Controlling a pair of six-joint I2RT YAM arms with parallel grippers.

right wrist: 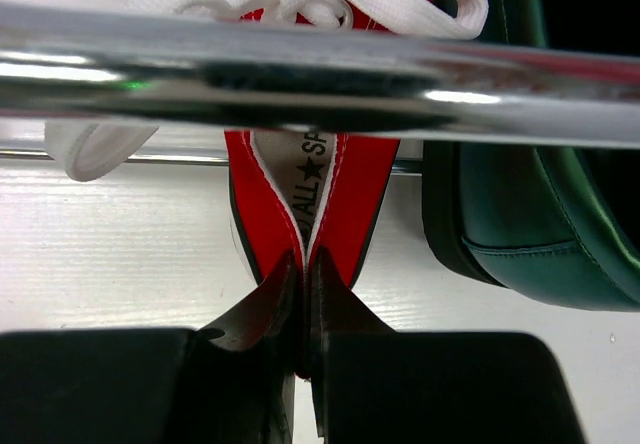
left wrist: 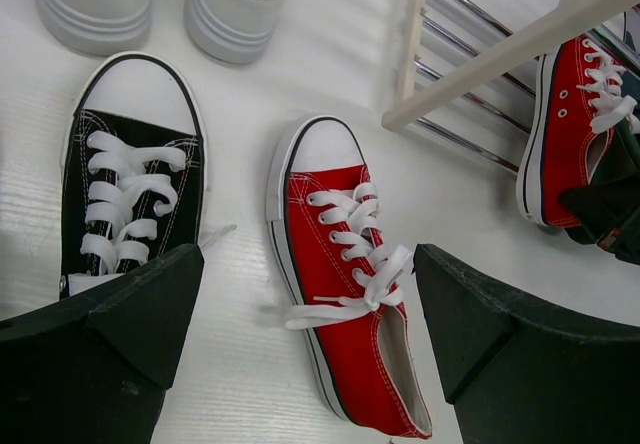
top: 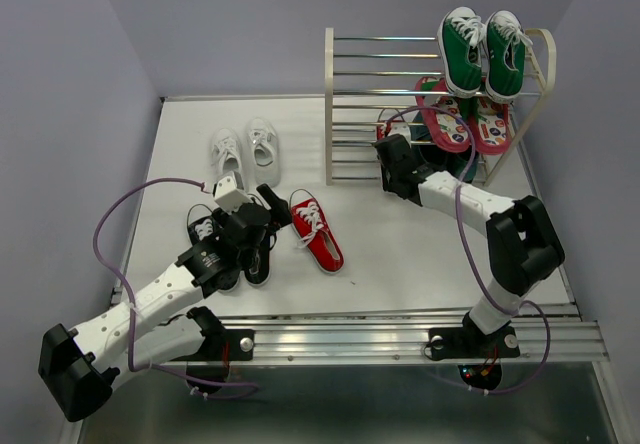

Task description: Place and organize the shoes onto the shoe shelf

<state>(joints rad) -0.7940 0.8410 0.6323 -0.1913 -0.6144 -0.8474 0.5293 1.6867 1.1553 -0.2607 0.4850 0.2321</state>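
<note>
**White desk: shoe positions and tool state**

White desk (top: 400, 254) carries the shoe shelf (top: 372, 74) at its far right.

1. Loose red shoe (left wrist: 345, 284): lies on the desk in front of the shelf's left post. Its long axis runs near-to-far, with the toe toward the far edge and the heel toward the arm bases.
2. Left tool (left wrist: 308, 294): the jaws are spread wide and grip nothing. It hangs above the desk, just left of the loose red shoe.
3. Second red shoe (right wrist: 310, 194): sits at the lowest level of the shelf, under a metal rod (right wrist: 320, 74). The toe points into the shelf and the heel points out toward the tool.
4. Right tool (right wrist: 303, 334): clamped tight on the heel rim of the second red shoe.
5. Black pair (top: 258, 259): lies on the desk left of the loose red shoe, well clear of the shelf. The one shoe visible in the left wrist view has its toe toward the far edge.
6. White pair (top: 245, 152): lies left of the shelf, beyond the black pair.
7. Green sneakers (top: 482, 52): occupy the top tier of the shelf. Flip-flops (top: 460, 119) lie on a tier below them.
</note>
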